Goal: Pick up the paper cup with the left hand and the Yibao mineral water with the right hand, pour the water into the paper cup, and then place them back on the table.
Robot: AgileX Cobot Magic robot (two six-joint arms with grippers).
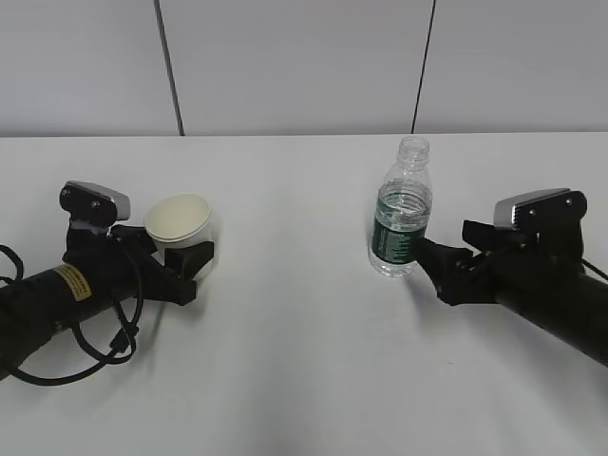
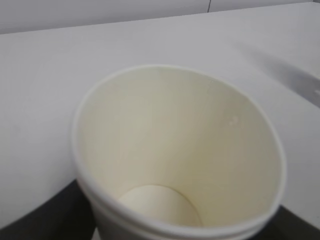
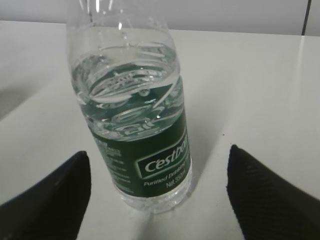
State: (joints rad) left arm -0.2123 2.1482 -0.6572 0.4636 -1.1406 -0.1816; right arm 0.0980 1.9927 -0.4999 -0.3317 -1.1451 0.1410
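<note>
One paper cup (image 1: pixel 179 226), one Yibao mineral water (image 1: pixel 401 211) bottle and two robot arms on a single white table (image 1: pixel 304 361). The cup, cream-white with a rolled rim, sits at left between the fingers of the left hand (image 1: pixel 195 261); the left wrist view looks straight into its mouth (image 2: pixel 177 160), with dark finger edges at both lower corners, so the fingers flank the cup closely, but whether they press on its wall cannot be told. The bottle stands upright at right, uncapped, with water up to its shoulder and one dark green label band (image 3: pixel 150 160). The right hand (image 1: pixel 423 252) lies just beside it; in the right wrist view its two black fingers (image 3: pixel 47 200) stand spread apart, well clear of the bottle on either side, with bare tabletop between them and it. Cup and bottle are well apart.
</note>
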